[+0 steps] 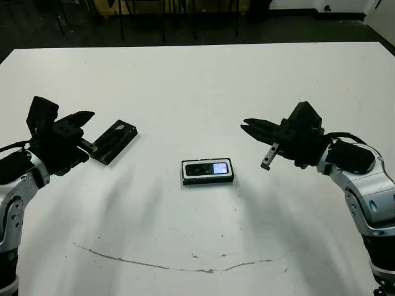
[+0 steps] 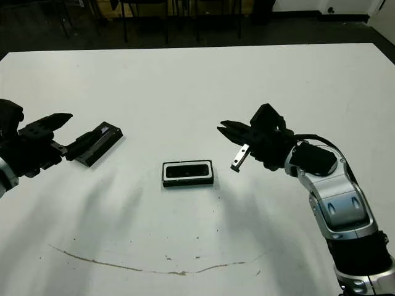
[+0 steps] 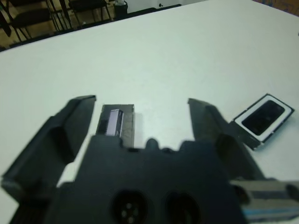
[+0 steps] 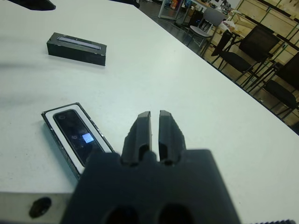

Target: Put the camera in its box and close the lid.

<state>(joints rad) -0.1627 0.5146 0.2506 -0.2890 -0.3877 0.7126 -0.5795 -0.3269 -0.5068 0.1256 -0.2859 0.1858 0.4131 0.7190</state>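
Note:
The camera (image 1: 208, 168) lies flat inside the box (image 1: 208, 181) at the table's middle, its dark face catching a bright reflection at the right end. The box's white lining shows as a rim around it. The lid (image 1: 114, 141), a black cover with a pale strip, rests on the table to the left, apart from the box. My left gripper (image 1: 91, 131) is open at the lid's near end; in the left wrist view the lid (image 3: 117, 123) shows between the fingers. My right gripper (image 1: 245, 124) is shut and empty, hovering to the right of the box.
Chairs and furniture stand beyond the table's far edge. A thin dark line (image 1: 166, 267) runs across the white tabletop near the front edge.

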